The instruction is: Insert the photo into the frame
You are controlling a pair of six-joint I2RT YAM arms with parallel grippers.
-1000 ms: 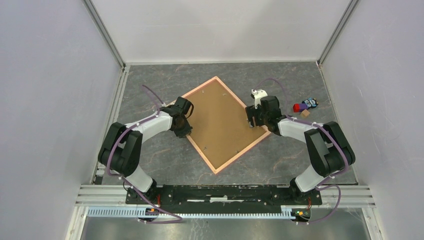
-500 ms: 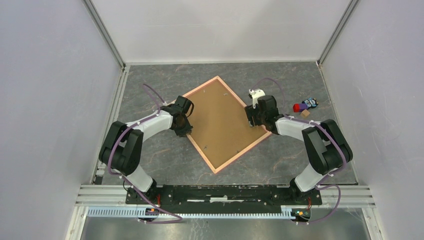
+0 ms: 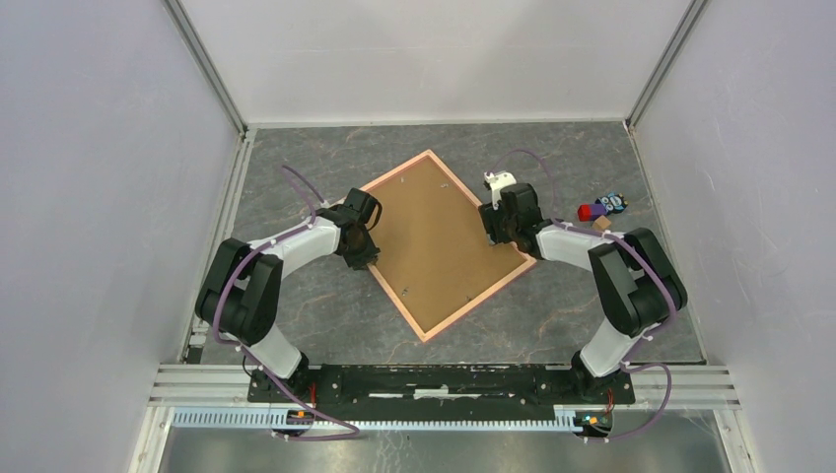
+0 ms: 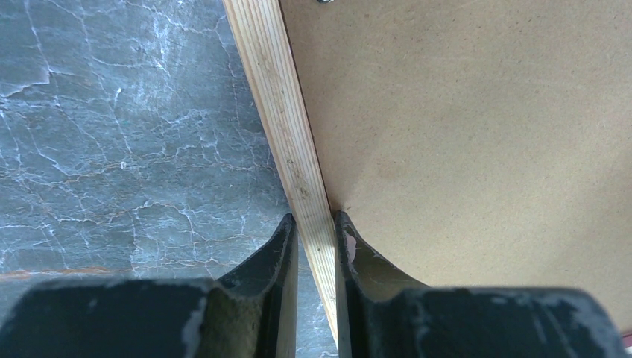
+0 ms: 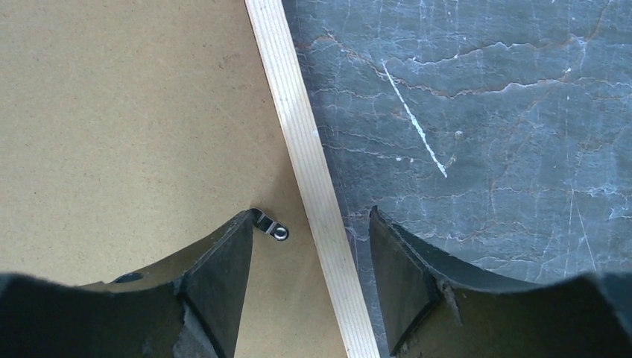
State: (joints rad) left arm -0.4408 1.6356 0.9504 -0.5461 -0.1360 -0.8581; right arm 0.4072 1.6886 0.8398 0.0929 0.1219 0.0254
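The left gripper (image 4: pixel 316 224) is pinching the frame (image 4: pixel 294 149) by its rail between narrow fingers. The right gripper (image 5: pixel 311 216) is straddling the opposite rail with wide fingers, gripping nothing. The photo is not showing. The step looks to be gripping the frame on both sides. Next, the right fingers need to close squarely on the rail, clear of the clip (image 5: pixel 272 227) beside the inner finger.

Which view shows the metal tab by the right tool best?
Right wrist: the metal tab sits close and sharp on the frame's brown back beside the rail. Top external: too small to discern. Left wrist: only the frame's opposite edge.
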